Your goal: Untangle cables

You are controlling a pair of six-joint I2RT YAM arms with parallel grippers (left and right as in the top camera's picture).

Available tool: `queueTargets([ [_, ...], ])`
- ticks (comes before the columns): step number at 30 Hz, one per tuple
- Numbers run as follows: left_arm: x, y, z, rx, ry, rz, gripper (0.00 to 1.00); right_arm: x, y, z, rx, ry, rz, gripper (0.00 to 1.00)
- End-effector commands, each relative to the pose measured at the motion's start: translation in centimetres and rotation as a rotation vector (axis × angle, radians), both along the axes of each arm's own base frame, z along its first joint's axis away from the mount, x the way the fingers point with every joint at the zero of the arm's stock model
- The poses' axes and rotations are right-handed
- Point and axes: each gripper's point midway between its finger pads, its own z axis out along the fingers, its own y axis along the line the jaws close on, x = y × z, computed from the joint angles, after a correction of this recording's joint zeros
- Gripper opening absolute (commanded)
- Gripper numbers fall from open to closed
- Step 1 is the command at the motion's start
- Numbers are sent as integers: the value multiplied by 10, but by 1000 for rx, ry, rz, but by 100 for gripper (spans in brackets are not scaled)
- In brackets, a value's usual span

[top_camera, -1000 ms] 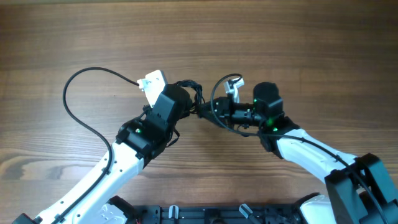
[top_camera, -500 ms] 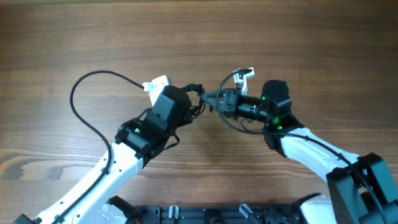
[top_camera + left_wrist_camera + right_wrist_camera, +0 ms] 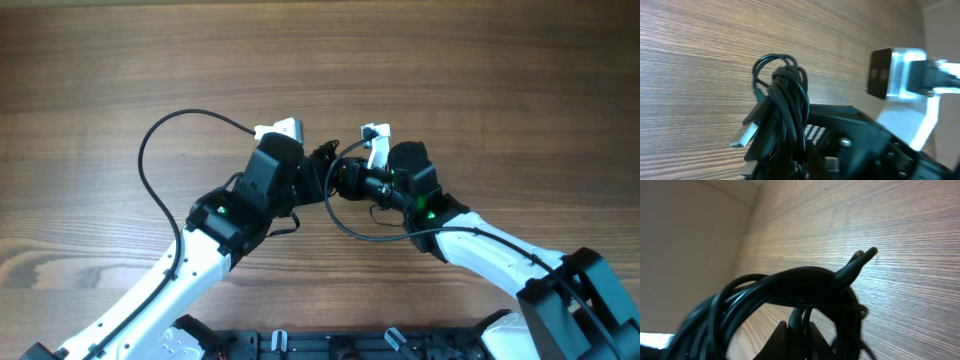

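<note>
Cables: a small dark knotted bundle (image 3: 324,156) at the centre of the overhead frame, lifted off the table (image 3: 480,80) and strung between the two claws.
Left gripper (image 3: 316,170): clenched on the lower end of the bundle. In its wrist view the cords rise from the bottom centre of the frame, with a silver part of the right gripper sticking out at lower left.
Right gripper (image 3: 797,332): its fingers are pinched together at the bottom centre of its view with cord between them. The rest of the knot arches overhead, and a plug tip (image 3: 863,258) points to the upper right.
Why held so: with each claw gripping a different part of the knot in mid-air, the arms can likely pull apart and loosen it without the table dragging on it.
Arm leads: the wide loop (image 3: 143,170) at left and the lower loop (image 3: 352,228) below centre are the arms' own thicker leads, not part of the knot.
Containers: none in view, so the cords lie in nothing.
Poor view: the wrist pictures are close and dark, so I cannot tell which of the cords each claw has.
</note>
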Motion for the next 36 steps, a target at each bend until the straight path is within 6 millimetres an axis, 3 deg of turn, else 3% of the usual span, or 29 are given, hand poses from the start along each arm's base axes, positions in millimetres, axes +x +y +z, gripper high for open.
queueTargets([
  [1,-10,-29,20,-116,-29,-143,4,4,0,2,-29,-39,-9,6],
  [4,-6,-22,18,-108,-21,-121,4,8,-9,3,-20,-25,-18,38],
  [5,-3,-17,17,-105,-16,-103,4,7,-12,11,13,-23,12,42],
  [6,5,-5,15,-104,-8,-61,4,5,-16,21,51,-26,46,53],
  [8,22,19,15,-136,20,56,4,3,-31,36,98,-17,79,88],
  [11,38,45,15,-168,41,161,4,8,-57,31,36,-35,48,99],
  [13,40,51,17,-195,53,158,4,1,-60,27,13,-53,102,100],
  [15,34,44,20,-187,19,35,4,-6,-56,29,8,-102,172,100],
  [21,-9,9,35,-217,-107,-443,4,-9,-53,34,-83,-339,290,98],
  [23,-18,11,27,-173,-113,-498,4,-11,-51,37,-109,-427,338,96],
  [25,-27,14,18,-138,-94,-537,4,-27,-43,47,-53,-500,447,94],
  [29,-34,7,26,-189,-112,-593,4,-49,-37,52,22,-530,573,84],
  [33,-39,0,36,-246,-133,-638,4,-53,-36,42,27,-522,607,66],
  [35,-39,0,36,-246,-133,-637,4,-62,-31,44,64,-518,650,31],
  [36,-39,0,36,-246,-133,-638,4,-67,-28,45,77,-515,669,24],
])
